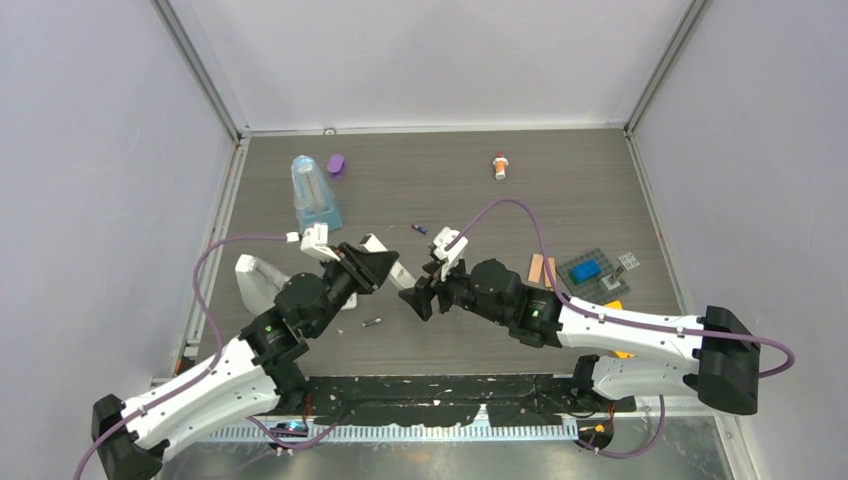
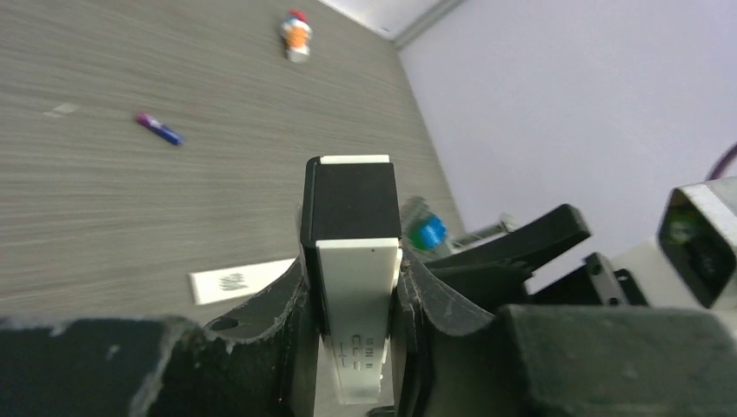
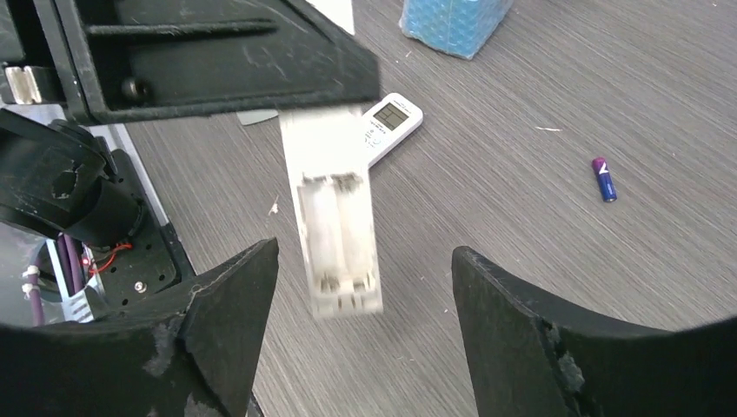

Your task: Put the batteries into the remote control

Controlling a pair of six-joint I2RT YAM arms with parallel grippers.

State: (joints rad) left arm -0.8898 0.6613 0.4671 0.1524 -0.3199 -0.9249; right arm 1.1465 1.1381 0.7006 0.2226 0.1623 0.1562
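- While my right gripper [image 3: 363,261] hangs with its jaws spread and nothing between them, I judge it free to fetch a cell
- My left gripper [image 2: 355,295] is clamped on the white bar [image 3: 335,221] with the black tip, holding it out so its bared two-slot bay, seemingly unfilled though blurred, faces the right arm
- Just behind it the remote control [image 3: 393,122] lies flat, screen up, with neither gripper on it
- Farther out a purple battery [image 3: 604,178] lies alone on the table [image 3: 521,104], well apart, open to a pick

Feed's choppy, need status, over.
Left end effector shut on white bar, battery bay open, looks empty. Right end effector open, empty. Screen remote and purple battery on table.
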